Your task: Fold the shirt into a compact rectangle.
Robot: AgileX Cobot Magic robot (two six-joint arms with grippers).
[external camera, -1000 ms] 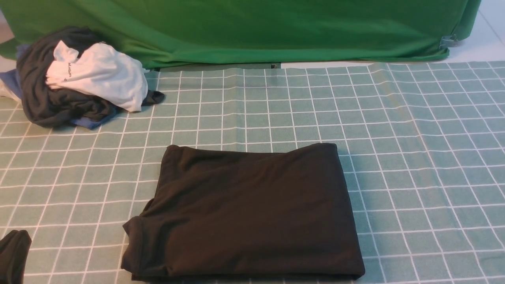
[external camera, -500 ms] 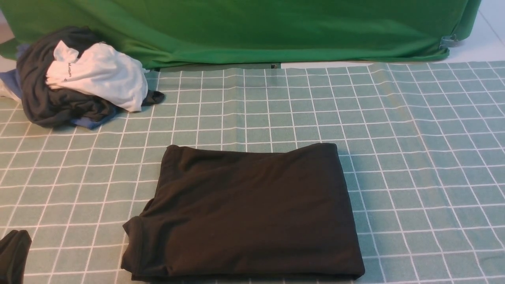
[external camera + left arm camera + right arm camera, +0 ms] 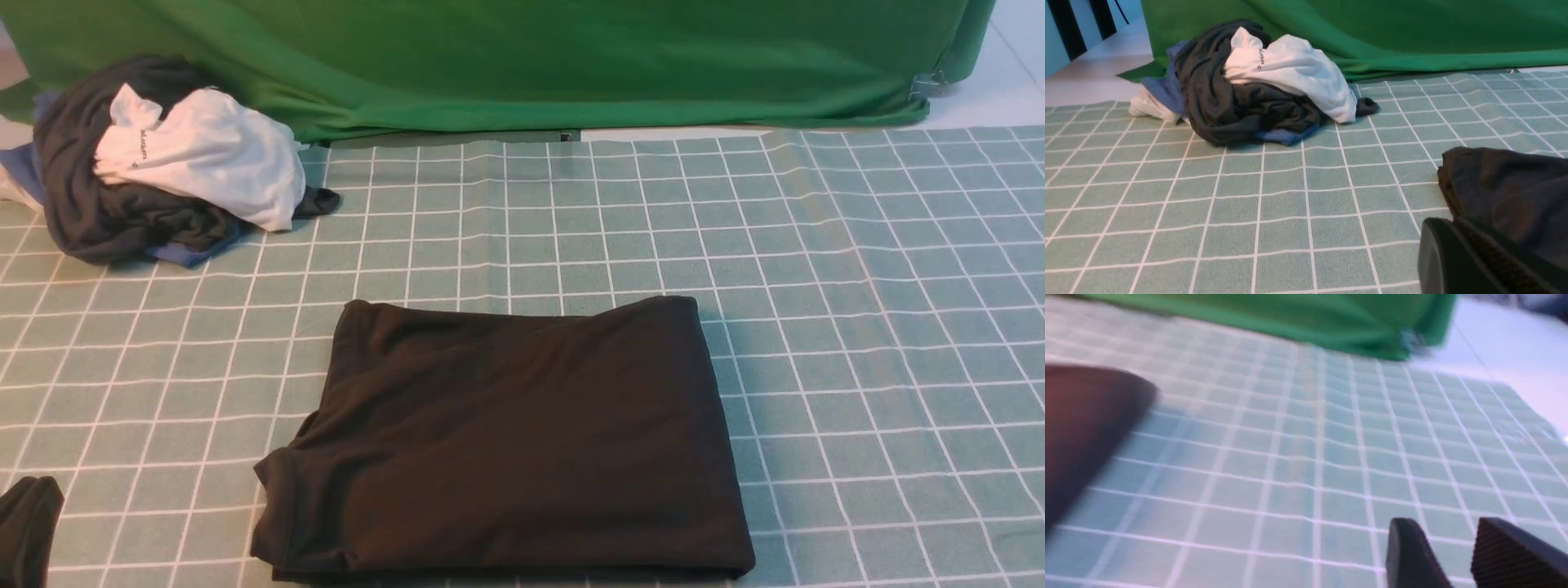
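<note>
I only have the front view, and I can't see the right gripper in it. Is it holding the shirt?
Observer: No. In the right wrist view the right gripper is open with nothing between its fingers, over bare tablecloth. The shirt lies apart from it.
Operator: And the left one?
Observer: The left wrist view shows the left gripper shut, held above the table, well to the left of the shirt. It is not touching the cloth.
</note>
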